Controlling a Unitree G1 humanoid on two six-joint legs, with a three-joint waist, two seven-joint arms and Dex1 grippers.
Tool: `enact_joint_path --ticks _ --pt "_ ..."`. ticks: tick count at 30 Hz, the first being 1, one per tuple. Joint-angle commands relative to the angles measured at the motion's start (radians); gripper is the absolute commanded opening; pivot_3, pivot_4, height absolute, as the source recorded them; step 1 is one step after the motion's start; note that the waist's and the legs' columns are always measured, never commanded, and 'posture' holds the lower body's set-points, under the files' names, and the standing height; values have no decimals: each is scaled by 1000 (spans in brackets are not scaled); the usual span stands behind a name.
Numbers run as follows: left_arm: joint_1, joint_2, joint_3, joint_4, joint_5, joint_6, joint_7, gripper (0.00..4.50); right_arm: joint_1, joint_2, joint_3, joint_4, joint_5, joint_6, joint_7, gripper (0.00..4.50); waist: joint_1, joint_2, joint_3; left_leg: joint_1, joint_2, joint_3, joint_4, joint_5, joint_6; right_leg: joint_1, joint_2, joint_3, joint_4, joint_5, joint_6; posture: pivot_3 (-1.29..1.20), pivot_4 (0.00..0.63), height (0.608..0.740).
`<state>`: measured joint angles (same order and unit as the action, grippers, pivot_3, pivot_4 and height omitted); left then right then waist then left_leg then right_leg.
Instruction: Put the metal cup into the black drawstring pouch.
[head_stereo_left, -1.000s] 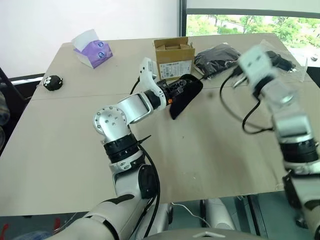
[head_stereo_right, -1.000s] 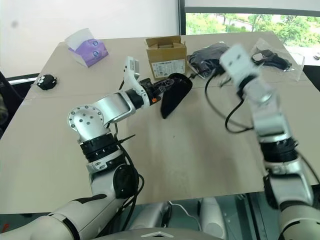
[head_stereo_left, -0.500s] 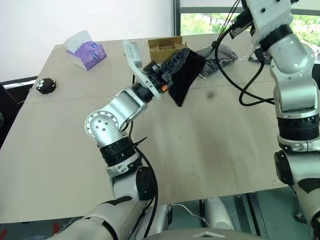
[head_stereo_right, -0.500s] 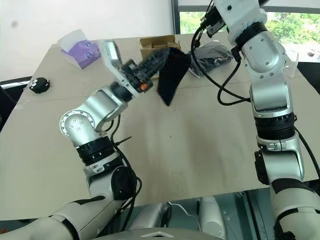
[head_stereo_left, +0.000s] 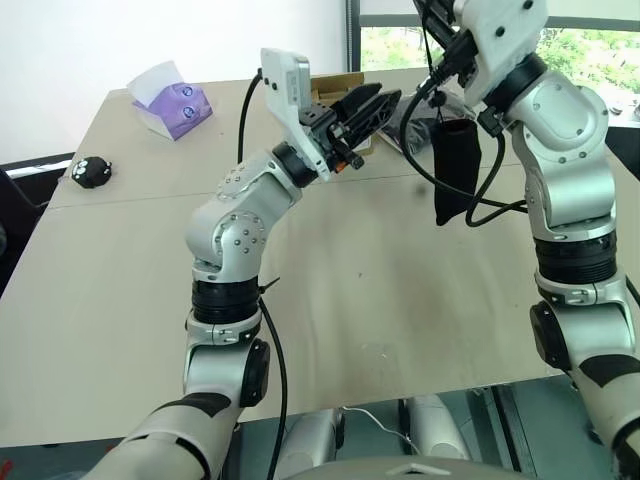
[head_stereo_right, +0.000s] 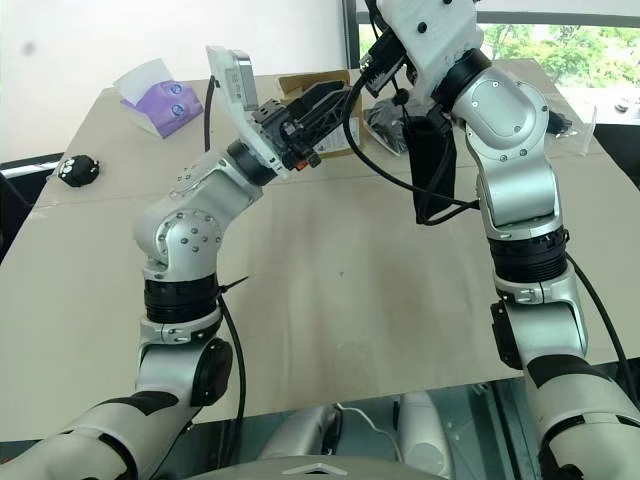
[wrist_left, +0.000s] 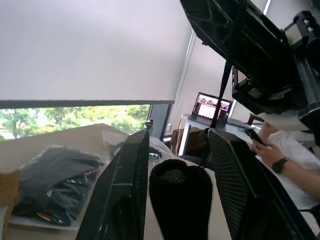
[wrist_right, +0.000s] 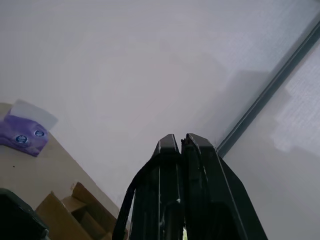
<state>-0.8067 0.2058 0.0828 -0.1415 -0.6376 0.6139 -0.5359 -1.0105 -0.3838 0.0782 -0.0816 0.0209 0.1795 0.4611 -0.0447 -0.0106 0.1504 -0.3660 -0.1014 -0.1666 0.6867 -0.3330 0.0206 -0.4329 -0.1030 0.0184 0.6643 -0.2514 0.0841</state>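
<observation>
Above the beige table (head_stereo_left: 400, 300), your right gripper (wrist_right: 181, 150) is now dangling the soft black drawstring pouch (head_stereo_left: 452, 170) by its cord, fingers pinched together; a second ago your left gripper (head_stereo_left: 385, 100) was holding it, and its fingers are now hanging apart, empty, beside it.

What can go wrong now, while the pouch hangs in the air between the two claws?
1. The pouch hangs only by its thin cord from the shut right claw. The cord may slip out, and the pouch would drop to the table.
2. A black cable loops right beside the pouch and may catch it.
3. The open left claw is close and may knock the pouch into a swing.
</observation>
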Motion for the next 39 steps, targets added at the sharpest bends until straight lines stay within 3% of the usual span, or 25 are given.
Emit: enact_joint_path --ticks 1,14,18,23,39 --pt "7 13 -29 5 40 -65 -38 1905 -41 7 -13 -64 19 5 8 0 0 0 0 0 0 0 0 0 0 0 0 0 0 0 0 0 150 740" --pt "46 -13 -39 -27 -3 -70 -85 1905 -29 28 4 -86 11 34 23 0 0 0 0 0 0 -1 0 0 0 0 0 -1 1 0 0 0 150 740" --pt "86 26 -42 -58 -36 -36 -132 1905 -25 23 3 -98 9 44 21 0 -1 0 0 0 0 -1 0 0 0 0 0 0 1 0 0 0 150 740" --pt "101 38 -51 -57 2 -80 -125 4031 -18 17 0 -125 9 65 21 0 1 0 0 0 0 -1 1 0 0 0 0 -1 1 0 0 0 150 740" --pt "38 -3 -15 -24 14 -170 -111 4031 -4 7 -4 -185 39 116 46 0 0 0 0 0 0 -1 1 0 0 0 0 -1 1 0 0 0 150 740"
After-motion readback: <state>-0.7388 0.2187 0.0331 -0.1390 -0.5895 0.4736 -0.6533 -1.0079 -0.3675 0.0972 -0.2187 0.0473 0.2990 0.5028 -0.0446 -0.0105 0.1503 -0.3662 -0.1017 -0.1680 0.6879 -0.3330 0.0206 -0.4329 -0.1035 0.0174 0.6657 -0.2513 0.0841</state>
